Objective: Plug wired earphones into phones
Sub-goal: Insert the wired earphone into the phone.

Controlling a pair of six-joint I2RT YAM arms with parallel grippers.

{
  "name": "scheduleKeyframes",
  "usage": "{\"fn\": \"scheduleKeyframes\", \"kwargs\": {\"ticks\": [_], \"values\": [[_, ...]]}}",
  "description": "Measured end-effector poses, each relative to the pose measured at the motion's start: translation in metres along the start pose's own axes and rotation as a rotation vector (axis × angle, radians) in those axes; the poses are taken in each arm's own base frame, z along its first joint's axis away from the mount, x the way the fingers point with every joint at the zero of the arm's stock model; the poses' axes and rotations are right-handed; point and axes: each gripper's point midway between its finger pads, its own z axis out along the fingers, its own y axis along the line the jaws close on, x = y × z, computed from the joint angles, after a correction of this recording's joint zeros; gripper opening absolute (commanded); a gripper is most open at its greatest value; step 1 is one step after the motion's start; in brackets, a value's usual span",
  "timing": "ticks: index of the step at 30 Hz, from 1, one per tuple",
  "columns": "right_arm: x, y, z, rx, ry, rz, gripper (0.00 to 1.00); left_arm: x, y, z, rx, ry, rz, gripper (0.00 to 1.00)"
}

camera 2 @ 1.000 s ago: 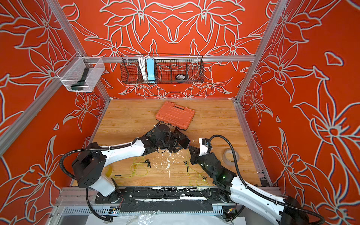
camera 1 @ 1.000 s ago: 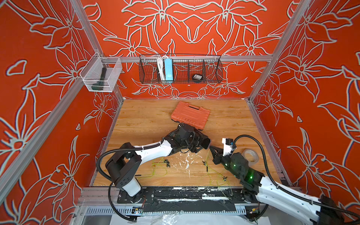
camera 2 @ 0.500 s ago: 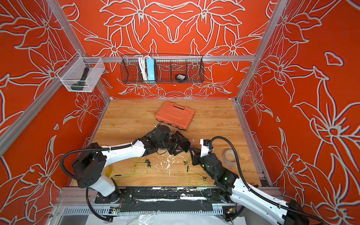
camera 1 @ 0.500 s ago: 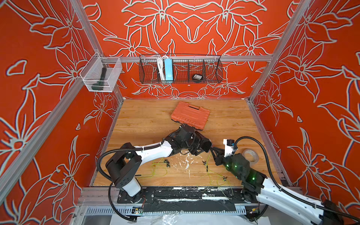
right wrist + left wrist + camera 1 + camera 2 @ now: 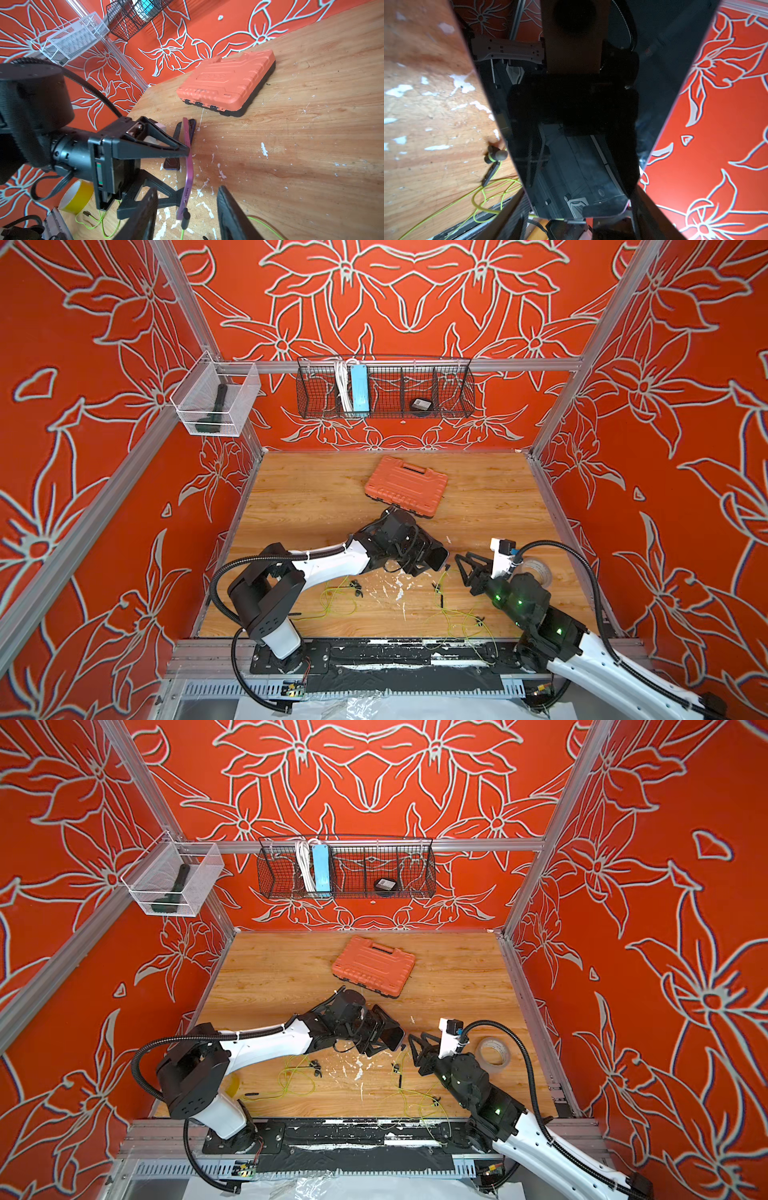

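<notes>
Though illegible, lettering (image 5: pixel 209 77) on orange case (image 5: pixel 239 68).

Robot lab cell, bench-mounted arms (image 5: pixel 328 564), aluminium frame (image 5: pixel 519 364), floral-print walls (image 5: pixel 685 531)

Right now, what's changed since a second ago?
The right pincer has opened and let go of the black plug, which sits in the end of the lifted phone. The left pincer still clamps that phone. The orange tool case, the tape roll and the other earphones have not moved.
</notes>
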Motion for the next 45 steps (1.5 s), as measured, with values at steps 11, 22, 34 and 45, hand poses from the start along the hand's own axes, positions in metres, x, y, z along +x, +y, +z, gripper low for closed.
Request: {"fn": "scheduleKeyframes", "kwargs": {"ticks": [11, 22, 34, 45], "values": [[0.034, -0.012, 0.0, 0.082, 0.193, 0.06, 0.18, -0.007, 0.012, 0.006, -0.047, -0.025, -0.016, 0.54], [0.058, -0.001, 0.012, 0.044, 0.307, 0.091, 0.17, -0.009, 0.013, 0.009, -0.056, -0.026, -0.016, 0.54], [0.065, -0.002, 0.017, 0.046, 0.328, 0.104, 0.2, -0.007, 0.014, 0.009, -0.06, -0.018, -0.017, 0.54], [0.069, -0.002, 0.021, 0.052, 0.34, 0.101, 0.18, -0.004, 0.014, 0.009, -0.062, -0.003, -0.016, 0.54]]}}
